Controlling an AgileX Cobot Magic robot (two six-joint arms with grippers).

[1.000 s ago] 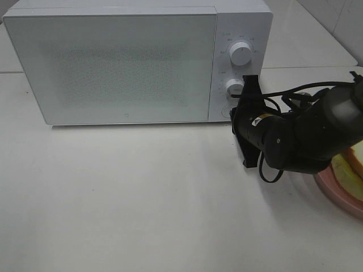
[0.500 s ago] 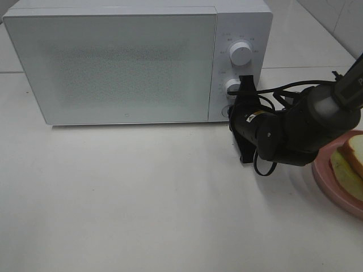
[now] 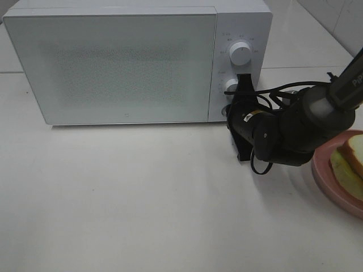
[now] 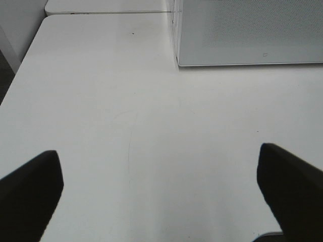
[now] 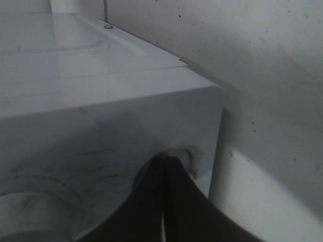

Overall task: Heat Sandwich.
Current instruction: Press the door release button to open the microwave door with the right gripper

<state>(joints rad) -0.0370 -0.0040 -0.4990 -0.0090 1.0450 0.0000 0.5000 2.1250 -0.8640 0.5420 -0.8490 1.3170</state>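
Opening the microwave (image 3: 113,62) is judged the step in hand. The right gripper (image 5: 164,166), pressed together, is set at the door button (image 5: 191,159), where a firm push is needed. The sandwich (image 3: 349,164) lies on the pink plate (image 3: 323,175) nearby, and the left gripper (image 4: 160,174) is held spread.

Microwave (image 3: 113,62): white shell, smooth, metal or plastic, can't tell which. The door is satin with a fine dotted mesh texture. Knobs (image 3: 241,54): smooth white, plastic-looking, slight gloss. Bench (image 3: 142,198): white, smooth, low sheen, with faint hairline scuffs in the left wrist view. Right arm (image 3: 295,133): black casing, semi-matt, with shinier black cables. Right tool (image 5: 164,201) and left tool (image 4: 161,194): matt black. Plate (image 3: 320,175): pink, smooth, soft gloss. Sandwich (image 3: 351,161): bread porous, matt.
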